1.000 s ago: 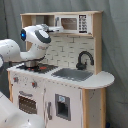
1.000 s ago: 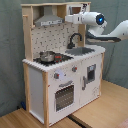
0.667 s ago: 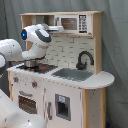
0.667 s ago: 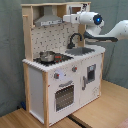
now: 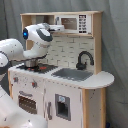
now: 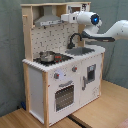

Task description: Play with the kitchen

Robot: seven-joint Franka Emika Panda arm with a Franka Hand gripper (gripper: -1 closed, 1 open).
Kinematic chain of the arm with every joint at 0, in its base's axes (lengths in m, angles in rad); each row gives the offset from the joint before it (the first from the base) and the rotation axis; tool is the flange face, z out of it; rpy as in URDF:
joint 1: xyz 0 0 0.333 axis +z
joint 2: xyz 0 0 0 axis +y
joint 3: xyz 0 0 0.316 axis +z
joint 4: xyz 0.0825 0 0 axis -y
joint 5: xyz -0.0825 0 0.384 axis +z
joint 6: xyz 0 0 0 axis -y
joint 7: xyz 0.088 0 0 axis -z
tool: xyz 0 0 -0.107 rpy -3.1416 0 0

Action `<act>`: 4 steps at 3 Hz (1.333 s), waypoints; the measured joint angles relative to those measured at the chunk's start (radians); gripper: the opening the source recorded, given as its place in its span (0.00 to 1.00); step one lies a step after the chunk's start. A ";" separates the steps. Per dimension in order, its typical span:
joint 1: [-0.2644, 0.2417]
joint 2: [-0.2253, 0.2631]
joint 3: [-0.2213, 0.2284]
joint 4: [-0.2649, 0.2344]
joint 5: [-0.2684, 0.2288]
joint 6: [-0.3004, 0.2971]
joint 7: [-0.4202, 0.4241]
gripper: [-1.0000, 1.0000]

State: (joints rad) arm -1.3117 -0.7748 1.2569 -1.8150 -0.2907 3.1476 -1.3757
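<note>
Tall white-and-light-wood toy kitchen (image 5: 75, 95) (image 6: 60, 75) stands upright. White robot gripper (image 5: 58, 27) (image 6: 64, 18) raised beside hood, above small metal pot (image 6: 46, 56) on stove; finger opening cannot tell.

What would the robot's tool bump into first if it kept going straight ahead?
Probably the front of the toy microwave: the tool points sideways toward it, though depth is hard to judge.
</note>
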 joint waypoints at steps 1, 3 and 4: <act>0.000 0.000 -0.003 0.000 0.000 0.000 0.000 0.00; 0.007 0.003 -0.005 -0.002 0.001 0.001 0.009 1.00; 0.075 0.002 -0.063 -0.039 0.001 -0.008 0.023 1.00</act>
State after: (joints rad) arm -1.2368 -0.7724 1.1941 -1.8537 -0.2901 3.1394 -1.3524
